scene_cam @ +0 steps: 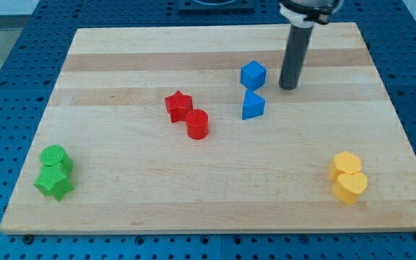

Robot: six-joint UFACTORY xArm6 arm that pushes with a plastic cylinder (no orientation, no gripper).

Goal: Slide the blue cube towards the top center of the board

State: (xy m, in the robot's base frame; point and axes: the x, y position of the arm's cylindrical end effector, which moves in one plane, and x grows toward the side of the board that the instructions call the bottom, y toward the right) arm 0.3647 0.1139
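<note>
A: Board (215,195) first, biggest thing here: pale wood w/ lighter and darker strips, lying on a blue perforated table (6,87) that shows on all sides.

B: And the arm?

A: Dark rod (295,54) comes down from the view's top, right of center. No gripper on it, so nothing opens, shuts or holds. My tip (288,87) sits on the board in the upper right-center area.

B: Where's the tip vs. the blocks?

A: Just right of the blue cube (253,74), near it, small gap visible, not touching as far as I can tell. Cube is upper-middle of the board, a bit right of center.

B: Anything close to the cube?

A: Blue wedge-like block (253,105) right below it, abt touching or a hair apart, can't say which.

B: Other blocks?

A: Red pair left of the blues, near board center: red star (179,105) and red cylinder (197,123), touching, cylinder toward the view's bottom right of the star.

B: Corners?

A: Bottom left: green cylinder-ish block (53,157) above a green star (55,180), pressed together. Bottom right: two yellow blocks, upper yellow block (347,164) and lower yellow block (350,186), touching; exact shapes hard to make out, maybe hexagonal and roundish. Both pairs well apart from the tip.
</note>
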